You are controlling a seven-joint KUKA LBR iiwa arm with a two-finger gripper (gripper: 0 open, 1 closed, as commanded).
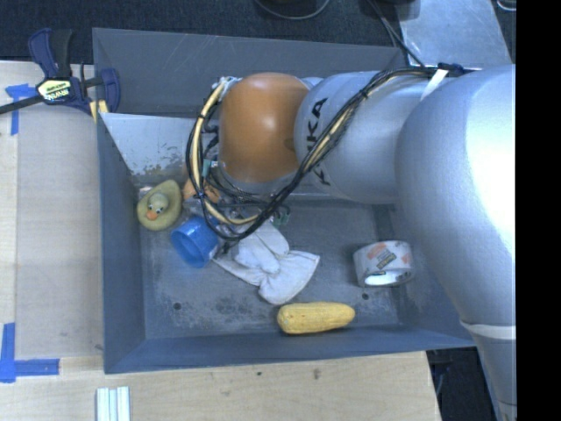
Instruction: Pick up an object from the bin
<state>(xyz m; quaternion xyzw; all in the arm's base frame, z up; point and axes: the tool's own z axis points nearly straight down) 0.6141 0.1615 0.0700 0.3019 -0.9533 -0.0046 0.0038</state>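
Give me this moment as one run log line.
arm: wrist over bin's left middle | nearest: blue cup, duck, white cloth | apart: yellow cob, tape | hold: unseen

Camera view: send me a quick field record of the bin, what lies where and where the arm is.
bin: grey metal bin, arm in from the right
wrist: orange-covered wrist over the back left, above cup and cloth
left wall: yellow rubber duck
right of duck: small blue plastic cup, at the wrist's lower edge
centre: crumpled white cloth, beside the cup
front wall: yellow toy corn cob, lying along it
right: white tape roll, apart from the rest
held thing: cannot tell, hidden under the wrist
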